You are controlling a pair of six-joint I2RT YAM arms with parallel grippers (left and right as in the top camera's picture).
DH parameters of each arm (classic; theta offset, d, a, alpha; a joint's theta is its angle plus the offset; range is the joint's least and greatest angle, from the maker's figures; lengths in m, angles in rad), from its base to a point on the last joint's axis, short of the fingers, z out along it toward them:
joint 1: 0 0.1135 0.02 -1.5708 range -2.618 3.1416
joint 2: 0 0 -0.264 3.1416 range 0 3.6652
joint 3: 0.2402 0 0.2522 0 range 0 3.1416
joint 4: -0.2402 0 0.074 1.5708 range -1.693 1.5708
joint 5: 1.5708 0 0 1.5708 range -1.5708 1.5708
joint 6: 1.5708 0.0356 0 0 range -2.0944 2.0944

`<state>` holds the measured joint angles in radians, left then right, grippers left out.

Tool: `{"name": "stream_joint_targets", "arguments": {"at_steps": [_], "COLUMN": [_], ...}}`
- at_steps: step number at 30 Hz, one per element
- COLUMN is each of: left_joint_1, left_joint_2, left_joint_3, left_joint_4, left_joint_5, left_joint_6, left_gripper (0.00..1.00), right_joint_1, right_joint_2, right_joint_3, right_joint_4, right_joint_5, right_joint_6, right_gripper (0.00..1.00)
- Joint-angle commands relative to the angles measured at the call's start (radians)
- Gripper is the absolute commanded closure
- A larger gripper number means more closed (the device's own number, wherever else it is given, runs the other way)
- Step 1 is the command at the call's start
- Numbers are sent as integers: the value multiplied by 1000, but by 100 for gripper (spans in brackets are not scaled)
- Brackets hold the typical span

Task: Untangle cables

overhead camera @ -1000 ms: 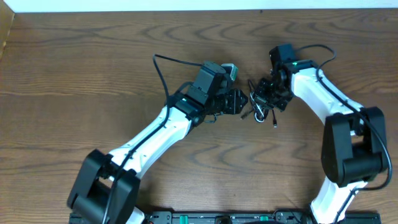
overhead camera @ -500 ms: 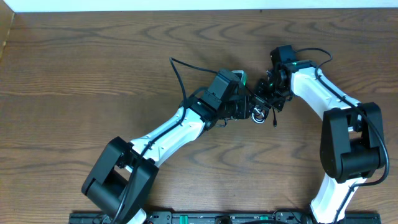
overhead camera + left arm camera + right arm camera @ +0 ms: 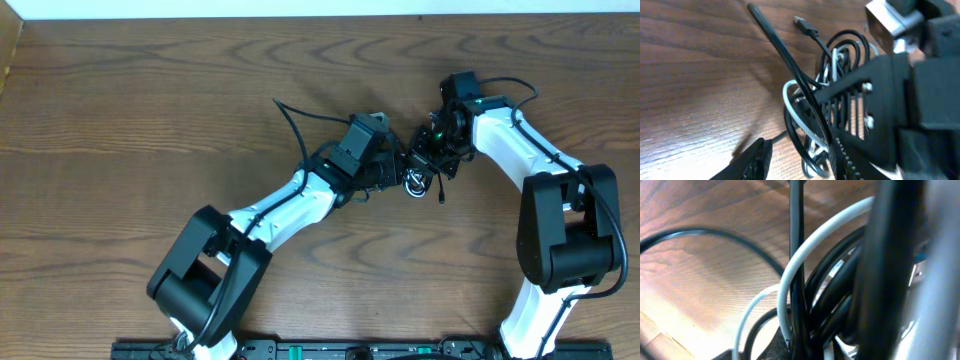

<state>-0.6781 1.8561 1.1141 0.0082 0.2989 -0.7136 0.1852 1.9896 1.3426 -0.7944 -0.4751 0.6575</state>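
Occlusion governs all three views. From overhead, the left gripper (image 3: 398,176) and the right gripper (image 3: 422,168) meet tip to tip near the middle of the table (image 3: 150,100). Their dark bodies cover most of the cables (image 3: 419,186). We make out only a few small loops below the tips and one plug (image 3: 441,203) lying just clear of them on the wood.

The right wrist view sits so close that cord fills it — black loops and a white cord (image 3: 805,255), blurred toward the right edge. The right fingers themselves are barely seen. We read them as closed, with a thin black strand (image 3: 797,255) running straight down into the tips, apparently pinched there.

In the left wrist view the bundle hangs from the right gripper directly ahead of the left fingers (image 3: 752,161), and its lower loops reach into the gap between them. These fingers stand moderately apart. Bare wood shows between the finger at the frame's lower left and the nearest loop, so they are open around the loops, not pressing them.

The right gripper's black body, cut off by the frame's right edge, sits over the right half of the bundle and hides where the strands cross. A plug shows at the top of this view too, free of the loops — whether it is the same one we cannot tell. Behind the left wrist, the arm's own thicker wire (image 3: 290,115) arcs over the table, apart from the tangle.
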Motion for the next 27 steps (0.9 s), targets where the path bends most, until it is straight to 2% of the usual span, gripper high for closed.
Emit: {"name": "stream_joint_targets", "arguments": {"at_steps": [1,9,15,23,27], "left_joint_1": [-2,-2,-2,-2,-2], "left_joint_2": [36,104,153,157,157], "left_joint_3": [2,2,2,2,2], "left_joint_4": [19,39,39,48,48], "left_joint_5": [-24,-23,-19,-14,3], "left_joint_6": [-75,-137,-234,-238,-208], "left_gripper": [58,58,58,58,59], "right_joint_1": [-4,-4,-4,-3,-6], "right_joint_2": [26,26,26,26,21], "right_joint_3": [-5,-5,-5,-5,-2], "right_joint_4": [-6,-6,-6,-5,-8], "right_joint_5": [-7,-11,-10,-10,-56], "right_joint_6": [-21,-27,-28,-42,-121], "right_gripper": [99,99,99,99,99]}}
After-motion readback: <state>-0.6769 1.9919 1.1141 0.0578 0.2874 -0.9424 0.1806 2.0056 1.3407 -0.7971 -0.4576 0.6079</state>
